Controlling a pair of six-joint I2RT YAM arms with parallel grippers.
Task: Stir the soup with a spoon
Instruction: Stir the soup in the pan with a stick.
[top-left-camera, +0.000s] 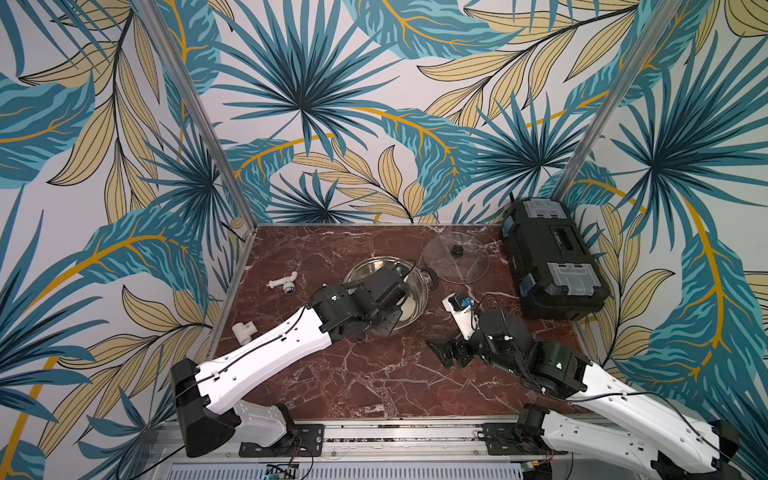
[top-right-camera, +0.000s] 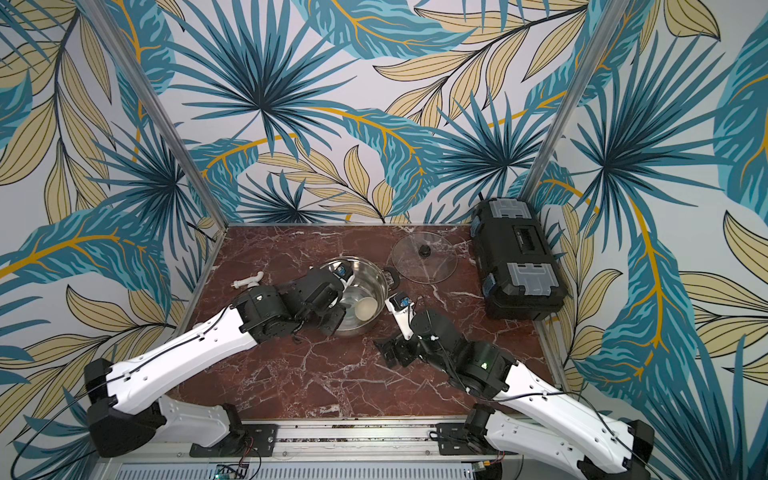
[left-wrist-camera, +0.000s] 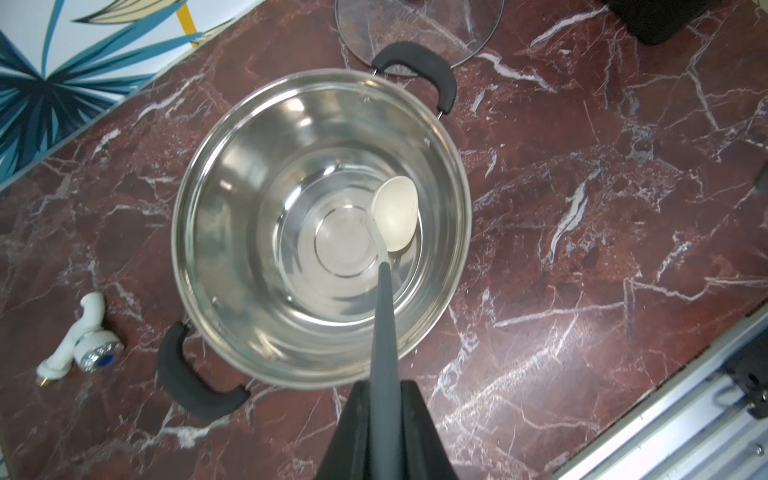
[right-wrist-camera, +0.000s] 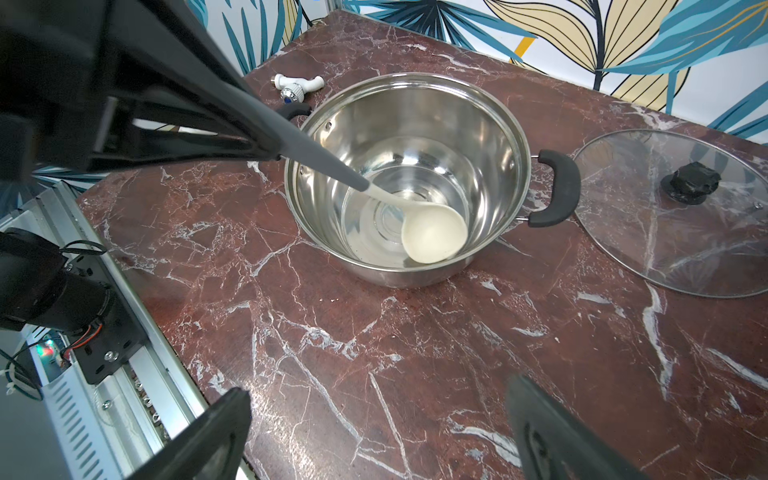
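Here, the steel pot sits just below frame centre in both top views, bare inside. To its lower right, the right gripper gapes wide, empty. The left gripper clamps the spoon by its grey handle, cream bowl low inside the pot.

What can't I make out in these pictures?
Left wrist view: the spoon handle's end, cut off at the edge behind the left gripper shut on it; the lid knob too.
Both top views: the left side of the pot and the spoon handle, under the left arm.
Right wrist view: the right gripper, only fingertips in frame.
Every view: whether the spoon touches the pot floor.
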